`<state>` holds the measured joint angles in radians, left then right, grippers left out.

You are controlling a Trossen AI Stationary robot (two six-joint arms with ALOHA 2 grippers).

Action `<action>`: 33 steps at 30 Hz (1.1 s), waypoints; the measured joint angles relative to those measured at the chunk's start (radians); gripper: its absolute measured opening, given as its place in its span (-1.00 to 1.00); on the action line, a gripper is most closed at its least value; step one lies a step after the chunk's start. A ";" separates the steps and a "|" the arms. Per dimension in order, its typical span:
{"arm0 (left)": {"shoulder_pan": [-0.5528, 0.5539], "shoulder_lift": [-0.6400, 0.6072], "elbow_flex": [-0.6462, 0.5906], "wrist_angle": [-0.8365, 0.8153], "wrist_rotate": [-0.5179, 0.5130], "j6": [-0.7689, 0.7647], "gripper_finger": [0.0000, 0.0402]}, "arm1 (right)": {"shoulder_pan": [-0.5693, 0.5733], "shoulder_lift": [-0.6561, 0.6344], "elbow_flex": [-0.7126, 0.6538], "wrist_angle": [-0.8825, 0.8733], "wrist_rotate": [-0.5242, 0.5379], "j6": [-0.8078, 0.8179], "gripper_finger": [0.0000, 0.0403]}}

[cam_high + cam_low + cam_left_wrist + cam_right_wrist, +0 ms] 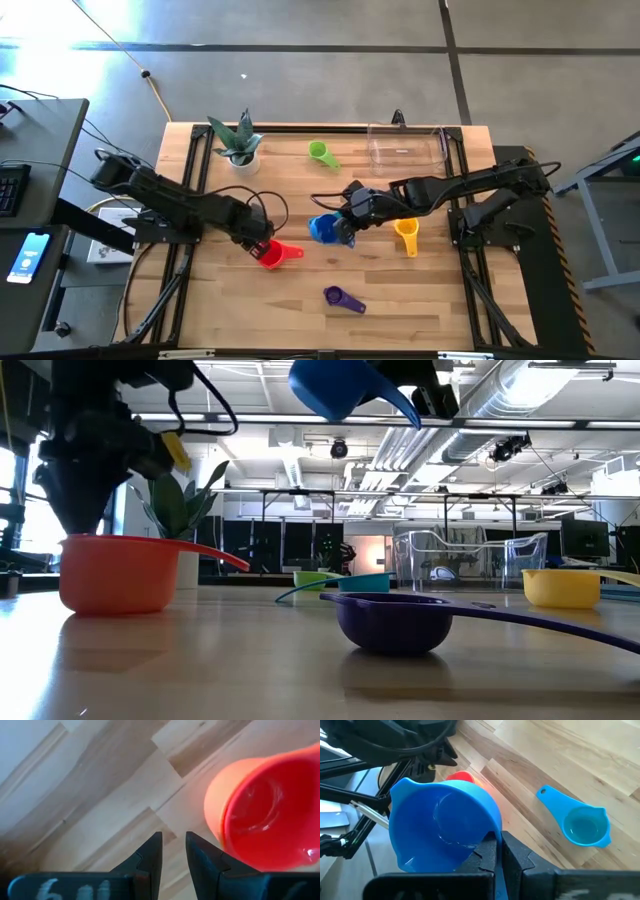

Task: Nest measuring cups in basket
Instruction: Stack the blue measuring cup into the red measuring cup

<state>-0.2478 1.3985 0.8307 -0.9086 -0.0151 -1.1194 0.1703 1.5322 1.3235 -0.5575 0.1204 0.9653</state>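
Left hand (258,247) low over the table (400,310), fingers (150,855) nearly together with only a thin gap, gripping nothing; the red cup (273,256) sits on the wood just beside its tip, handle pointing right. White pot with green plant (240,150) at the far left corner. Purple cup (340,297) lies alone near the front edge, centre. Green cup (320,152) at the far side, middle. Right hand (345,228) clamped on the blue cup (322,229), pinching its rim by the handle and holding it up off the table, bowl tipped. Teal cup (582,826) rests on the wood close under it, mostly hidden from above. Yellow cup (406,235) sits right of the blue one, handle toward the front. Clear basket (405,146) at the far right, looks empty, though its see-through walls make that hard to confirm.
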 joint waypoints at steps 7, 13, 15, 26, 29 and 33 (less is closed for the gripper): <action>0.038 0.030 0.000 0.027 0.000 0.041 -0.62 | 0.000 0.000 0.000 -0.002 0.000 -0.005 -1.00; 0.039 0.029 0.000 0.101 0.014 0.050 -0.62 | 0.000 0.000 0.000 -0.005 0.000 -0.006 -1.00; 0.039 0.029 0.000 0.109 0.030 0.050 -0.62 | 0.000 0.000 0.000 -0.007 0.000 -0.006 -1.00; 0.038 0.029 0.000 0.177 0.043 0.050 -0.62 | 0.000 0.000 0.000 -0.007 0.000 -0.028 -1.00; 0.038 0.029 0.000 0.220 0.061 0.050 -0.62 | 0.000 0.000 0.000 -0.007 0.000 -0.029 -1.00; 0.031 0.038 0.000 0.265 0.078 0.050 -0.62 | 0.000 0.000 0.000 -0.007 0.001 -0.032 -1.00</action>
<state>-0.2170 1.4365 0.8303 -0.6439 0.0624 -1.0695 0.1707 1.5322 1.3235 -0.5648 0.1216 0.9335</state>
